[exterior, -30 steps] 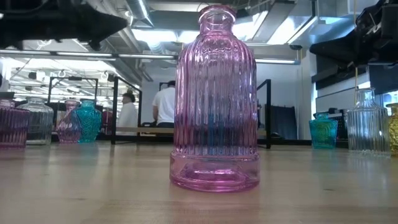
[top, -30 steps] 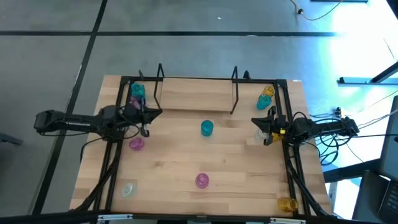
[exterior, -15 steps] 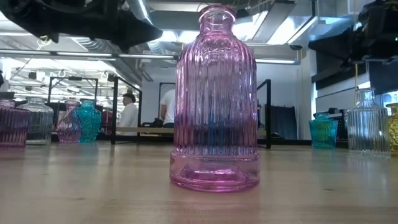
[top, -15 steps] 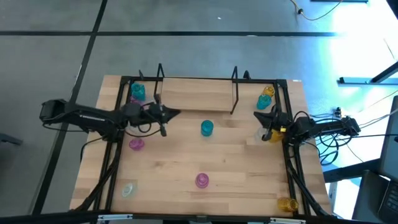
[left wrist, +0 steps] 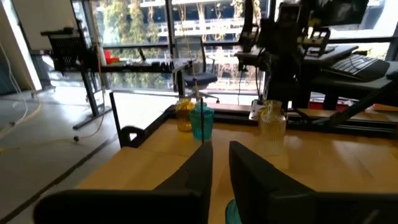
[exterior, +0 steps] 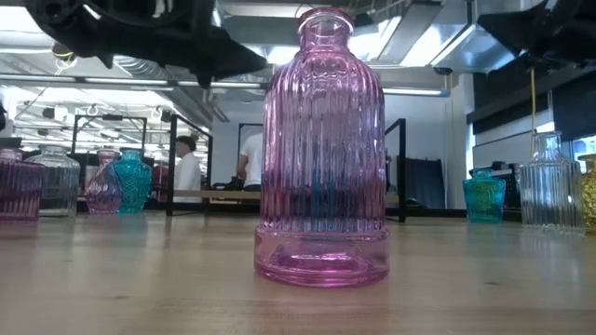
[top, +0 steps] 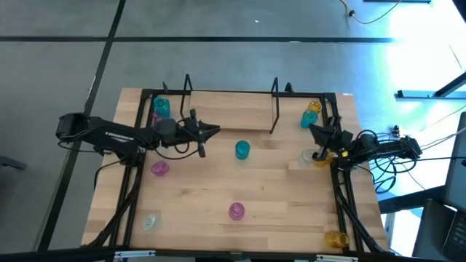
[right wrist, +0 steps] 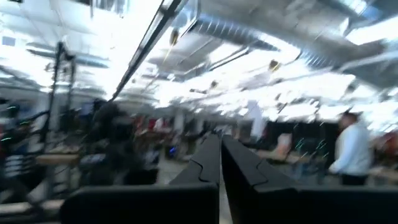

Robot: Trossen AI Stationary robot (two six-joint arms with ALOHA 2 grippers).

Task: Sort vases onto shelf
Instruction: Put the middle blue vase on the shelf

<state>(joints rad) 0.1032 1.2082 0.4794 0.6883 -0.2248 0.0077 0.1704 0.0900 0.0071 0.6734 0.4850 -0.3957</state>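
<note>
Several small glass vases stand upright on the tabletop. In the high view, a teal vase [top: 242, 150] is mid-table, teal [top: 161, 108] and pink [top: 155, 117] ones far left, and yellow [top: 313, 107], teal [top: 307, 120] and clear [top: 309, 155] ones on the right. Pink [top: 159, 169], pink [top: 237, 211], clear [top: 150, 221] and yellow [top: 336, 237] vases stand nearer. The shelf [top: 229, 116] sits at the far edge. My left gripper [top: 214, 131] hovers left of the middle teal vase, slightly open [left wrist: 219, 163]. My right gripper [top: 314, 131] is shut [right wrist: 220, 144], raised and tipped up above the clear vase.
The black table frame [top: 143, 131] runs along both sides. The shelf's wire end frames [top: 275, 102] stand up at the far edge. A pink vase [exterior: 321, 149] fills the low view. People stand in the room behind [exterior: 250, 158]. Bare wood lies between the near vases.
My left arm has reached from the far-left vases toward the table's middle, ending beside the middle teal vase. My right gripper has risen off the clear vase on the right and tipped upward. No vase has moved.
</note>
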